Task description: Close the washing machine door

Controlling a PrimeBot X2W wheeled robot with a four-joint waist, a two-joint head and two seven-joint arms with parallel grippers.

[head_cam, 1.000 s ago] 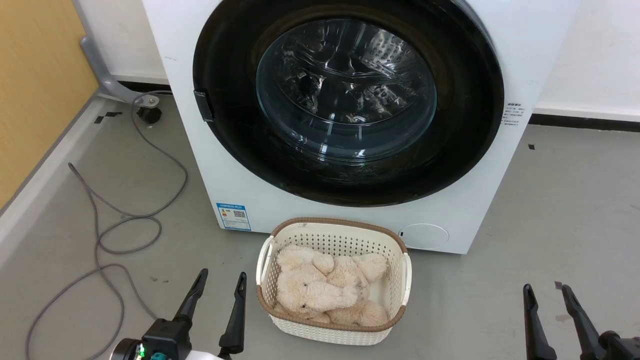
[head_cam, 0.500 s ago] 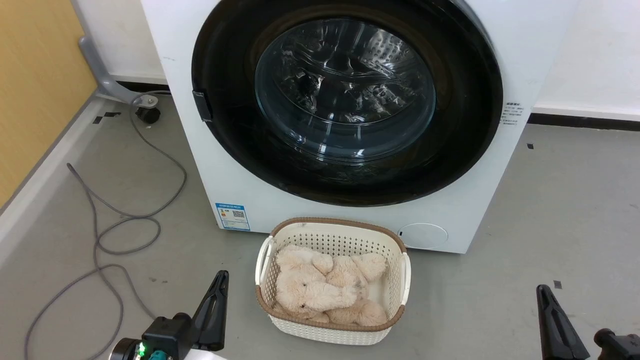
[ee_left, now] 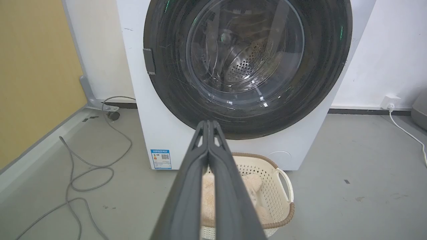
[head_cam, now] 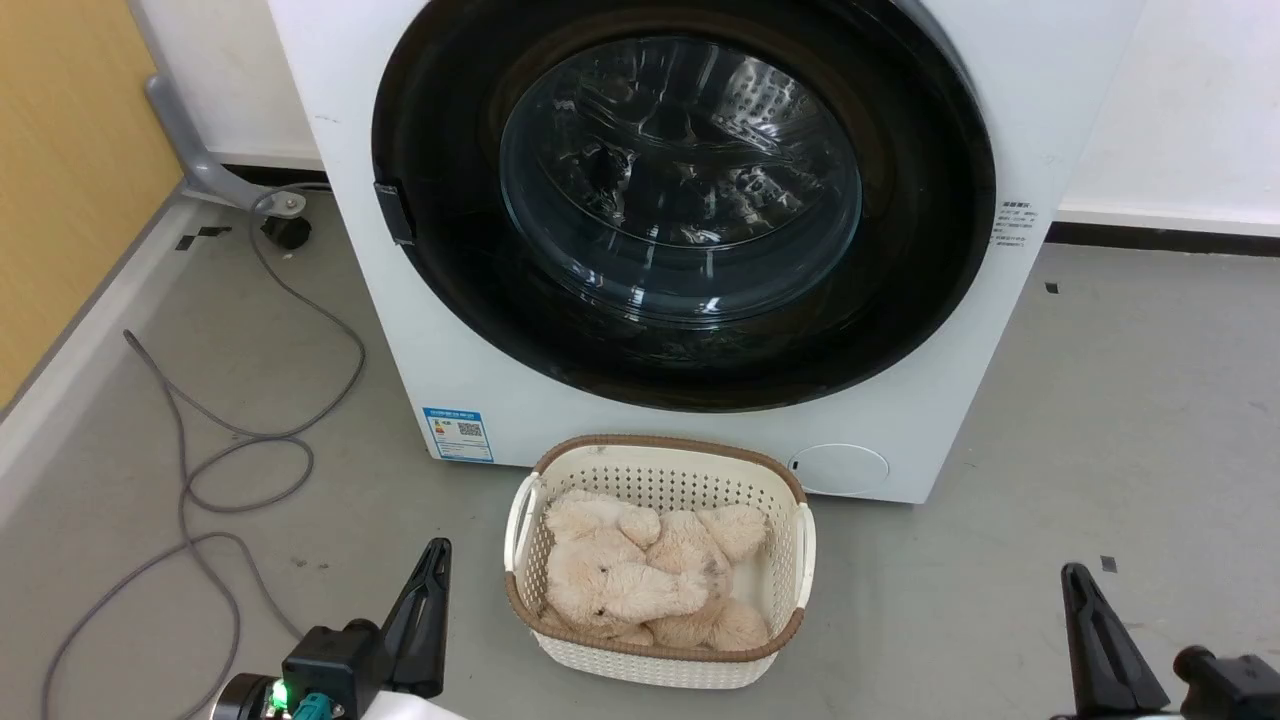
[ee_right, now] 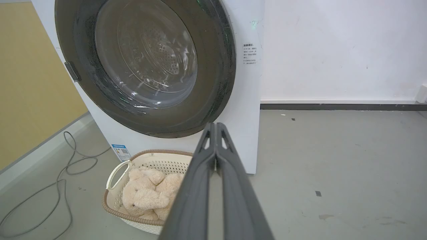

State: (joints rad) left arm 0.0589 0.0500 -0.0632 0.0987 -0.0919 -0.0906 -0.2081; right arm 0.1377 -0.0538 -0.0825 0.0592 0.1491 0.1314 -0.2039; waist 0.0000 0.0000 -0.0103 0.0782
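The left pincer (head_cam: 436,550) and the right pincer (head_cam: 1078,578) hang low over the grey floor (head_cam: 1120,400), each with its fingers pressed together and holding nothing. Between them a white laundry basket (head_cam: 660,446) holds a beige plush toy (head_cam: 630,585). Just behind it stands the washing machine (head_cam: 450,370), and the washing machine door (head_cam: 920,200) stands slightly ajar. A grey cable (head_cam: 200,470) loops across the floor to the left, near a yellow panel (head_cam: 60,150). A white wall (head_cam: 1180,100) with a dark skirting (head_cam: 1160,238) runs behind.
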